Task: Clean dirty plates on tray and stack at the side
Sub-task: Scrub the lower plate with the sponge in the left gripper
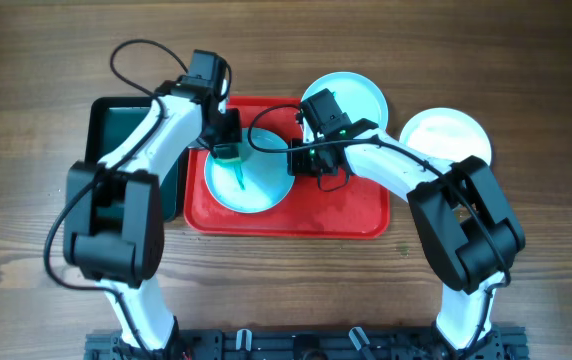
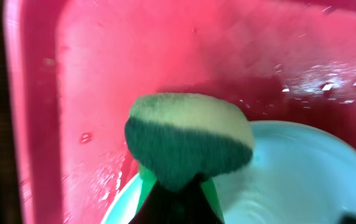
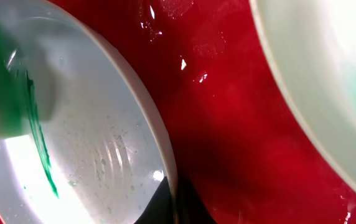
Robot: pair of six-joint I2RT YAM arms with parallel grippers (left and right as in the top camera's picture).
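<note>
Arms (image 1: 166,130) bent inward over tray (image 1: 346,215) — left tool (image 1: 224,140) clamps sponge (image 2: 187,140) on turquoise plate (image 1: 261,190), right tool (image 1: 296,160) pinches its rim

A green-streaked plate (image 1: 261,190) lies flat on red tray (image 1: 336,215); turquoise plate (image 1: 356,95) and white plate (image 1: 446,138) sit alongside

Table (image 1: 26,60): red tray (image 1: 346,215), black tray (image 1: 111,120), plate (image 1: 446,135)

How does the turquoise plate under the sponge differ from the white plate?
The turquoise plate lies on the red tray; the white plate sits on the table. The turquoise plate carries a green streak; the white plate shows no clear one. The left tool's sponge and the right tool are at the turquoise plate; neither is at the white plate. Both are round and shallow.
</note>
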